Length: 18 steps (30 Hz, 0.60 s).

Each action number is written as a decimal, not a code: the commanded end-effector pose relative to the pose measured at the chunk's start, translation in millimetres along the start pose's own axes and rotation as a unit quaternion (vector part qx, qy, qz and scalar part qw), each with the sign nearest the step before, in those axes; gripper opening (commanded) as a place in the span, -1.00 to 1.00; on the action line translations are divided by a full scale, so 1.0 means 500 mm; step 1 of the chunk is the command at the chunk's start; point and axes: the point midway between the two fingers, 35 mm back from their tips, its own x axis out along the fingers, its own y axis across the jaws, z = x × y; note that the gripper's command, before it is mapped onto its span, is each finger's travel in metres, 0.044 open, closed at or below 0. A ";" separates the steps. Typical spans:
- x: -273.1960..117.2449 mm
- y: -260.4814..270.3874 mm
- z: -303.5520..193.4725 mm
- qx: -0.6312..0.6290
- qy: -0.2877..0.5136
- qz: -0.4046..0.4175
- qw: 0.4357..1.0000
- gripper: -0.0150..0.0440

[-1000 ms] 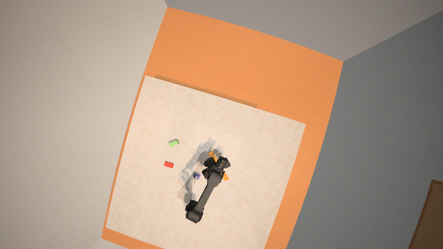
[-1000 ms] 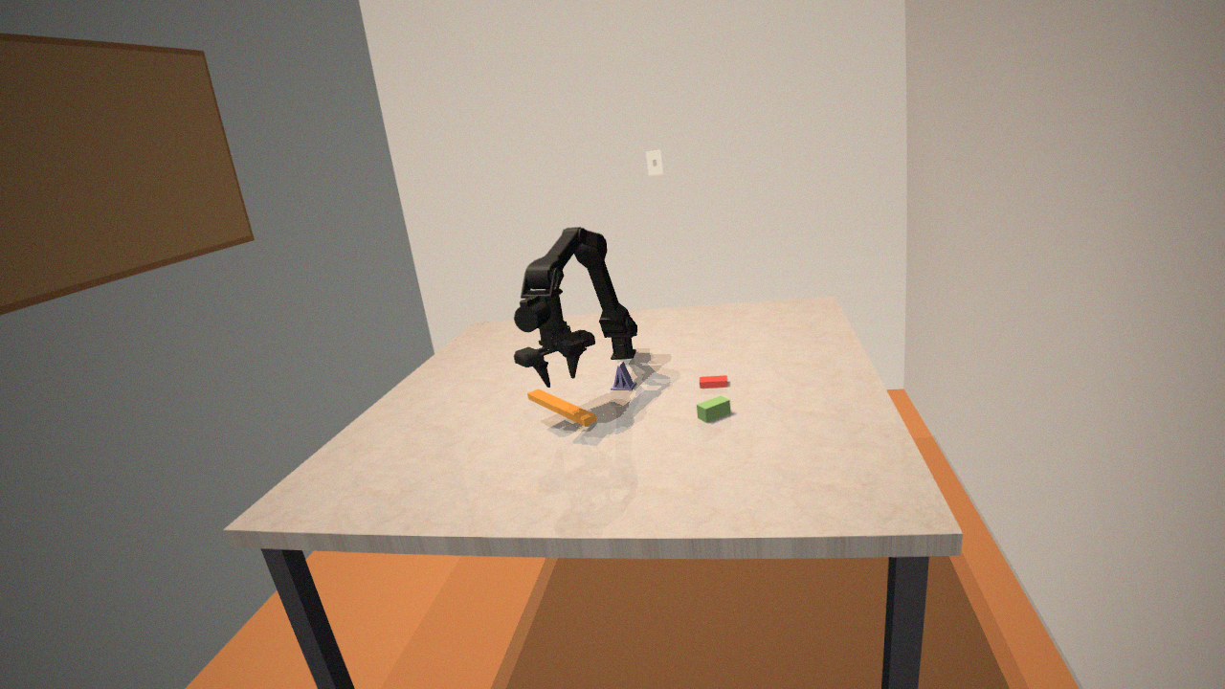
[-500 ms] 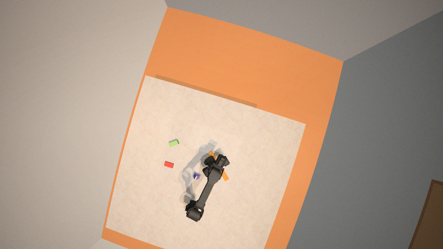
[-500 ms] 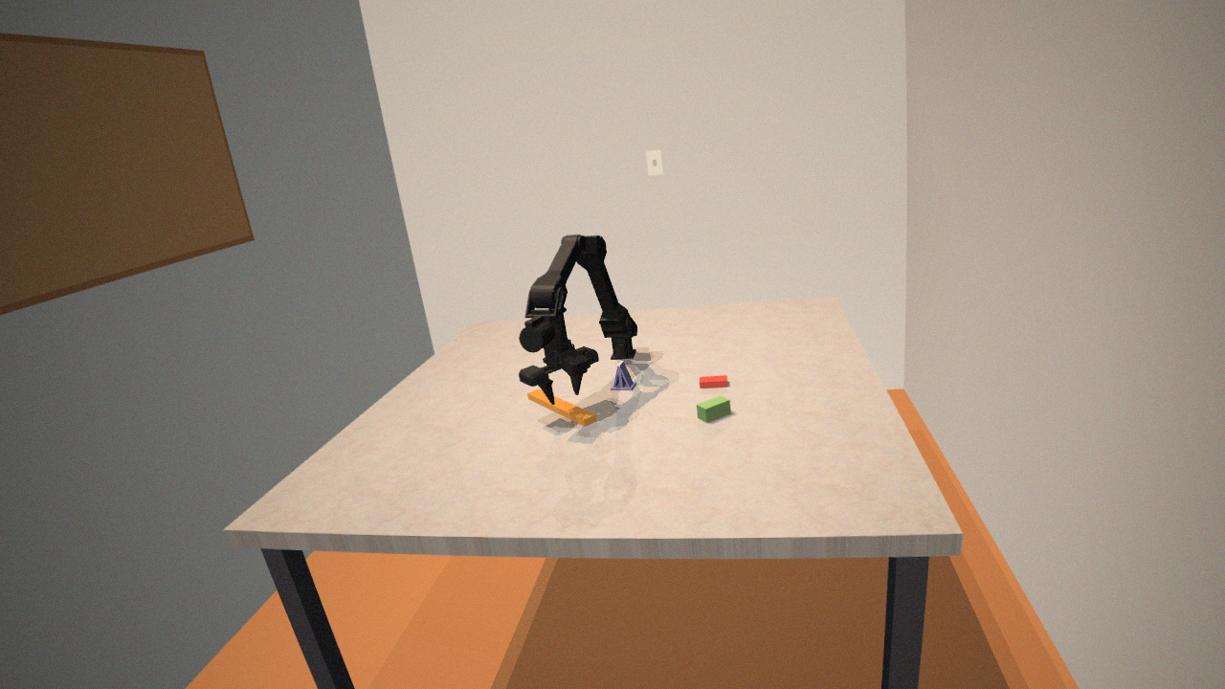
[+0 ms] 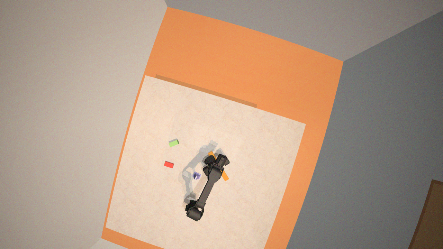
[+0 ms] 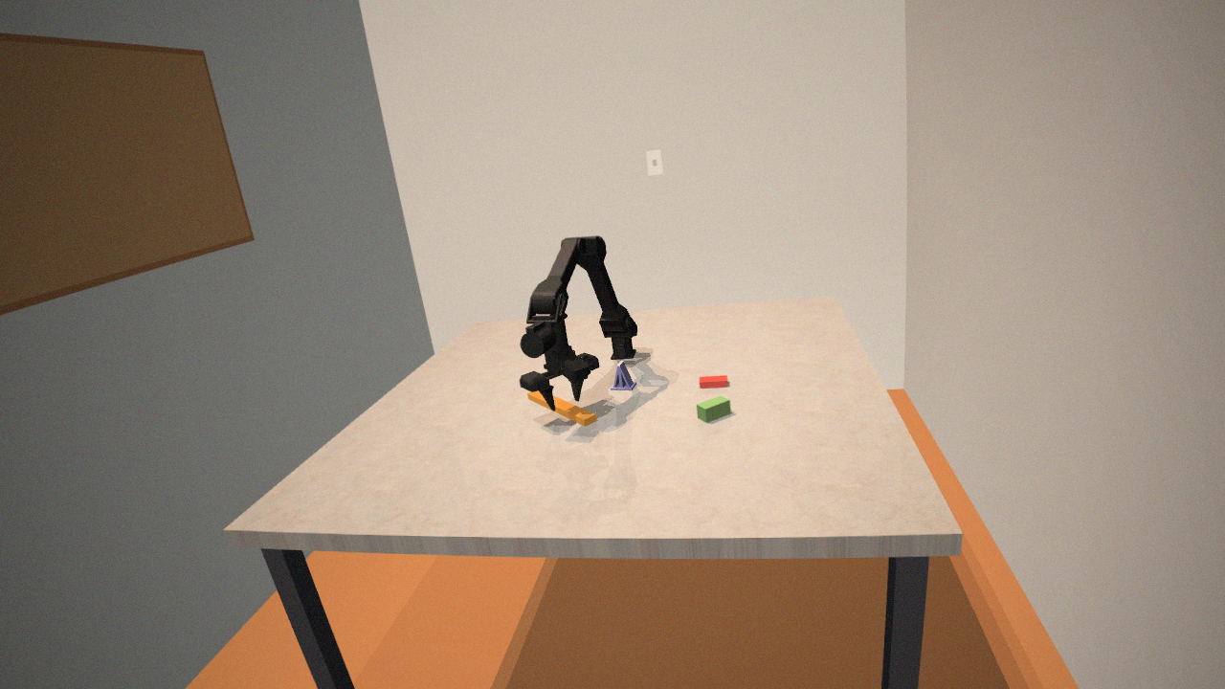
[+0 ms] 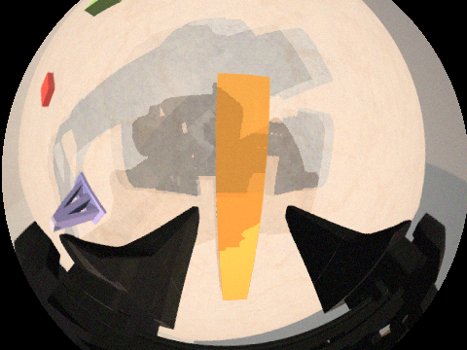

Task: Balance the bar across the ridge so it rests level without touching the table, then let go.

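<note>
With its wrist bent over and fingers pointing down, the black arm (image 5: pixel 208 187) (image 6: pixel 561 274) reaches across the pale table (image 5: pixel 247 148) (image 6: pixel 727 479) (image 7: pixel 370 112). Claw (image 5: pixel 213 165) (image 6: pixel 565 406) (image 7: pixel 244 212) is open fairly wide, not fully, nothing gripped. Orange bar (image 5: pixel 225 175) (image 6: pixel 584 418) (image 7: pixel 240 160) lies flat on the table, under the claw. Wrist view: bar runs lengthwise through the gap between the two fingers, seen gap on both sides, roughly parallel to the finger faces, far end well past the tips. Top view: arm covers the bar's middle, both ends stick out. Exterior view: one finger overlaps the bar in the picture; fingertip height relative to it, can't tell. Purple ridge stand (image 5: pixel 196 175) (image 6: pixel 622 377) (image 7: pixel 79 204) is upright on the table, off to the side of the bar and apart from it, between bar and red block. Nothing on the ridge, so bar not balanced. Green block (image 5: pixel 174 143) (image 6: pixel 713 409) (image 7: pixel 102 6) sits on the table well apart from the bar. Red block (image 5: pixel 168 164) (image 6: pixel 713 382) (image 7: pixel 47 89), flatter looking, is near the green one, also apart from the stand.
</note>
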 end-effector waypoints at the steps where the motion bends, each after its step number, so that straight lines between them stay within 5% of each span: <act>1: 0.020 0.005 -0.004 -0.002 0.005 0.005 1.000 0.58; 18: 0.028 0.005 -0.004 -0.002 0.005 0.005 1.000 0.58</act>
